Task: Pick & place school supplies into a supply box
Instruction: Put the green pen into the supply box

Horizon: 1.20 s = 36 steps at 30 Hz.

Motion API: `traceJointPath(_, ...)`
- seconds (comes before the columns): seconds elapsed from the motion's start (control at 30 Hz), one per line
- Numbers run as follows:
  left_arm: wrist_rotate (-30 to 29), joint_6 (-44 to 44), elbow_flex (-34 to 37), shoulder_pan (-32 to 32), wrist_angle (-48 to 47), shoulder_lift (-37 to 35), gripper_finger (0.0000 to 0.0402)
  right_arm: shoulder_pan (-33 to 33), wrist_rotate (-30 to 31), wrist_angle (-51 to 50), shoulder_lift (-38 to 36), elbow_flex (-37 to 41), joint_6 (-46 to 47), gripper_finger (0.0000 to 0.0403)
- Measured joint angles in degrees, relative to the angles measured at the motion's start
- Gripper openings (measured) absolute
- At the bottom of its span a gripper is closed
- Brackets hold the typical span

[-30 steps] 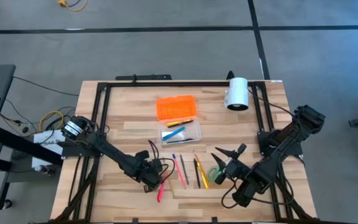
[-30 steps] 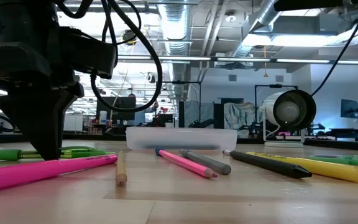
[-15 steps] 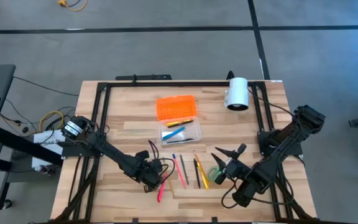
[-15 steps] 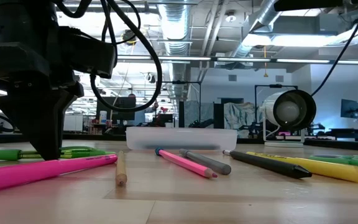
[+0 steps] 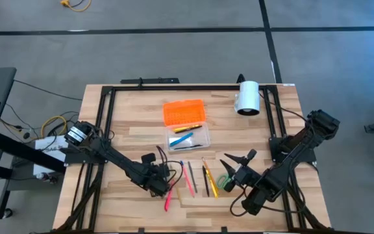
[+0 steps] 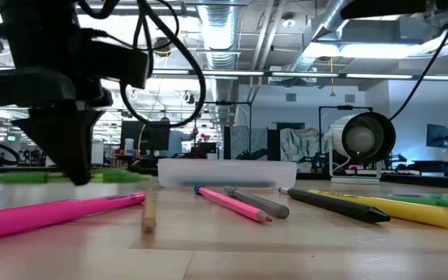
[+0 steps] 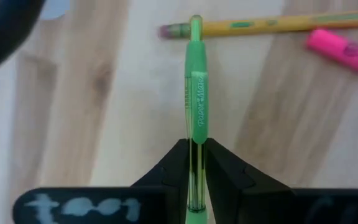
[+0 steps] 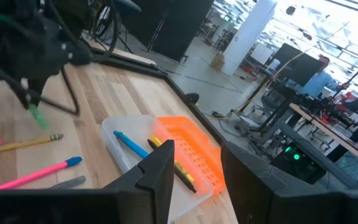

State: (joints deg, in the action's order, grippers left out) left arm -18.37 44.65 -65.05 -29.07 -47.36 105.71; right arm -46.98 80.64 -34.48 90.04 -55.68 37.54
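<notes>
Lifted off the wood since a moment before, my left gripper (image 7: pixel 195 171) was clamped on a slim green plastic pen (image 7: pixel 196 106), above a yellow pencil (image 7: pixel 272 23) and pink marker (image 7: pixel 344 50). My right gripper (image 5: pixel 237 162) waited, fingers apart, near the clear plastic pencil case (image 5: pixel 189 138) beside its ridged orange lid (image 5: pixel 184 112).

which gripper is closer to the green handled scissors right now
The right. The right gripper hangs open right beside the green-handled scissors near the table's front right. The left gripper, jaws shut on a green pen, sits across the row of pens, front left.
</notes>
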Motion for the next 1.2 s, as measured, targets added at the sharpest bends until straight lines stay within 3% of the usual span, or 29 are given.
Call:
traceJointPath(0.43,-4.3,2.4,-3.4,-0.1,-7.1,-0.2,0.0032,1.4,-0.1,0.2,0.0,0.0,0.0,0.0127)
traceJointPath(0.73,-14.5,-0.5,-12.3,1.1,-16.9,-0.3,0.0032,1.4,-0.1,0.2,0.0,0.0,0.0,0.0127)
traceJointPath(0.97,-21.5,-9.3,-15.9,5.8,-11.6,-0.4,0.0032,1.4,-0.1,0.2,0.0,0.0,0.0,0.0127)
traceJointPath(1.2,-18.4,-20.1,-16.0,13.5,-1.0,0.2,0.0032,1.4,-0.1,0.2,0.0,0.0,0.0,0.0127)
